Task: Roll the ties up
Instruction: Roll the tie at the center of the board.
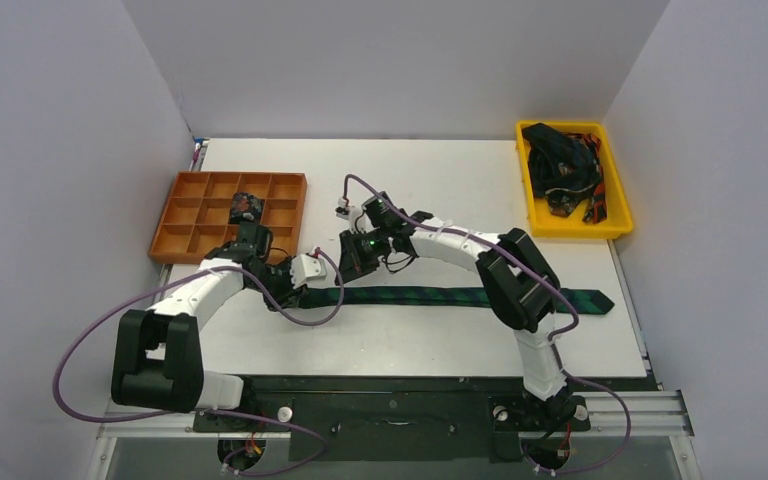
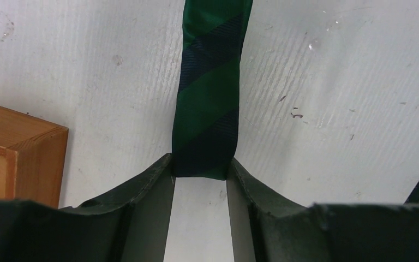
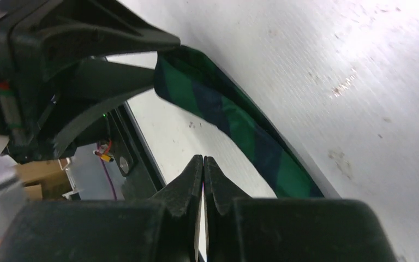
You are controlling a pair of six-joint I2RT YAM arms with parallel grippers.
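Observation:
A green and navy plaid tie lies in a straight line across the table's front, wide pointed tip at the right. My left gripper holds its narrow left end, which sits between the fingertips in the left wrist view with the tie stretching away. In the right wrist view the tie arcs up off the table into the left gripper. My right gripper is shut and empty, its tips some way above the table beside the tie. A small dark coil sits in the wooden tray.
A wooden compartment tray stands at the left; its corner shows in the left wrist view. A yellow bin at the back right holds a tangle of dark ties. Purple cables loop round both arms.

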